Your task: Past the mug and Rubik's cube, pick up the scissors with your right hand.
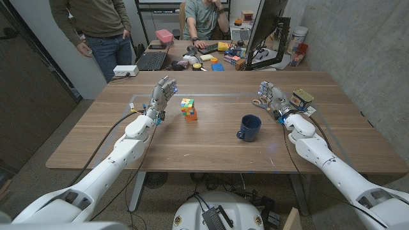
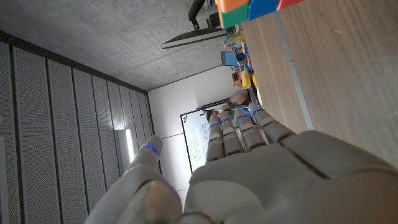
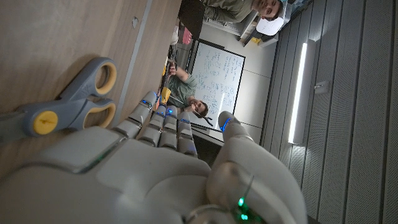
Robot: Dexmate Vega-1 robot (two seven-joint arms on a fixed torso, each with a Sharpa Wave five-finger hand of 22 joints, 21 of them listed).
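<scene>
Scissors (image 3: 65,106): on table beyond mug (image 1: 250,127), just beside right robot hand (image 1: 271,97) | long axis along its fingers | right robot hand released, nearer | left robot hand (image 1: 163,93) released

Scissors (image 3: 68,106) blades cut off, edge

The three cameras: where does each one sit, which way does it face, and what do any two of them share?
Head view: on the robot's head, looking down at the table, both arms, mug and Rubik's cube.
Left wrist view: on the left wrist, looking along the left robot hand, open, beside the cube.
Right wrist view: on the right wrist, looking along the right robot hand, open, beside the scissors.
Shared: the head and left wrist views both show the cube.
</scene>
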